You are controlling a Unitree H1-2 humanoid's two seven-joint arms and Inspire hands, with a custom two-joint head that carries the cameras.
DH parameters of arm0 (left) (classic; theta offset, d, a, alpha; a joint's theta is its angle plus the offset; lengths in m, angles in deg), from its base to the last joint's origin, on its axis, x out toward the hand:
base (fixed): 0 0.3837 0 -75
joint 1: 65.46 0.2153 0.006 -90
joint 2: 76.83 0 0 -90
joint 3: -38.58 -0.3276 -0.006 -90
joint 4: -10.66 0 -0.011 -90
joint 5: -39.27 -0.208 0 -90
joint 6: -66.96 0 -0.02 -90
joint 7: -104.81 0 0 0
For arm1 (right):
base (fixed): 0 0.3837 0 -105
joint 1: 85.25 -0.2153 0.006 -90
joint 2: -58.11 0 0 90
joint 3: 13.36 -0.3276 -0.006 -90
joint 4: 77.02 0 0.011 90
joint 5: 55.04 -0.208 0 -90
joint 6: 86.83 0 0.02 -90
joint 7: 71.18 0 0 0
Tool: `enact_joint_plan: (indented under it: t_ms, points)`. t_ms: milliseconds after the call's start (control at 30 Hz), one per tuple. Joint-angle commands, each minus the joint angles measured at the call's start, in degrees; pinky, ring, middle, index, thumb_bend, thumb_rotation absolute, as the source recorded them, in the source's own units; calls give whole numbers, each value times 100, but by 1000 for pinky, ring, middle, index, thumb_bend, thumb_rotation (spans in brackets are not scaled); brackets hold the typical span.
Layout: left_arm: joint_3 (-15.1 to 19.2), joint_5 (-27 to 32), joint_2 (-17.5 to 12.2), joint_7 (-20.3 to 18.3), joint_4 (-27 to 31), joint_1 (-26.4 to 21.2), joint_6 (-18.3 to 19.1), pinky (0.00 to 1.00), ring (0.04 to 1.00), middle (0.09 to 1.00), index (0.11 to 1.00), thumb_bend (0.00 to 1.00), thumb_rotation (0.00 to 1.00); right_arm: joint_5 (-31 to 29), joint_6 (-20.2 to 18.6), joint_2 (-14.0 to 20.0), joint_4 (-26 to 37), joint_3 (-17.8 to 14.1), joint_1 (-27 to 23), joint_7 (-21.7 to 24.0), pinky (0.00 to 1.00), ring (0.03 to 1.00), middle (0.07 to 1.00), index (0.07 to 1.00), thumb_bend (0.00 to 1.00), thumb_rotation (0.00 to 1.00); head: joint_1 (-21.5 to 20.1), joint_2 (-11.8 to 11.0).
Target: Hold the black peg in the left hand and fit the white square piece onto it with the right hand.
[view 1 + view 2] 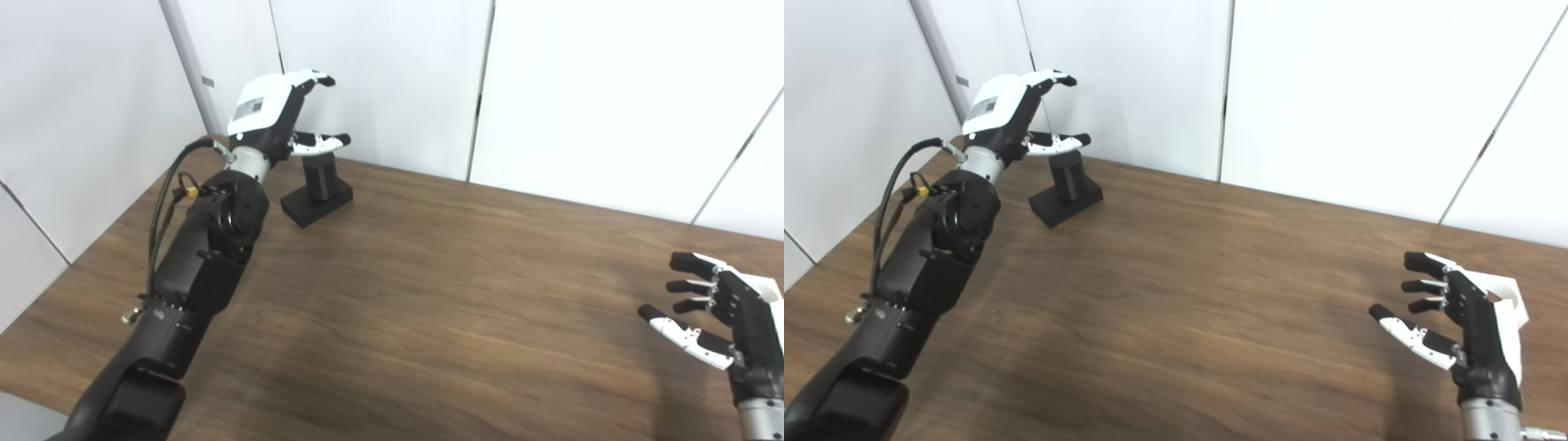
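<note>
Black peg (318,187) stands upright on its square base at the far left of the table (429,294), about 10 o'clock from table centre. My left hand (275,116) hovers just above it, fingers spread wide, holding nothing. My right hand (1458,318) hangs at 4 o'clock over the table, also spread and empty.

Judgement: the peg looks rigid, smooth, probably light plastic. Best taken around the upright post, clear of its top so the piece can seat.

White square piece: not clearly seen. A white shape behind my right hand in the right eye view may be it or the hand's own shell; cannot tell. My left thumb covers the peg's top.
</note>
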Motion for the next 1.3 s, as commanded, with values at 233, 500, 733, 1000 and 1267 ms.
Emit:
enact_joint_plan:
  t_ms: [233,500,733,1000,1267]
  points:
    - [-112,-293,-423,-64,-253,-456,432,871,1000,955,849,934,418,11,29,26,288,-45,-148,-34,497,632,726,701,508,0,32,14]
    - [-313,-393,-552,-405,-357,-508,940,909,1000,997,867,1000,505,-78,-71,2,376,-57,-124,0,513,644,740,703,494,0,40,27]
    - [-540,-537,-619,-547,-498,-482,1243,884,1000,1000,861,1000,585,-1,-176,12,431,-51,-137,-21,502,640,738,701,488,0,-1,52]
    - [-639,-584,-502,-528,-554,-345,1434,889,1000,1000,846,1000,610,66,-73,24,401,-43,-179,-67,476,606,705,683,509,0,13,74]
    - [-603,-686,-353,-621,-615,-210,1481,915,1000,1000,853,1000,603,36,-91,50,428,-52,-174,-33,486,621,721,688,499,0,22,97]
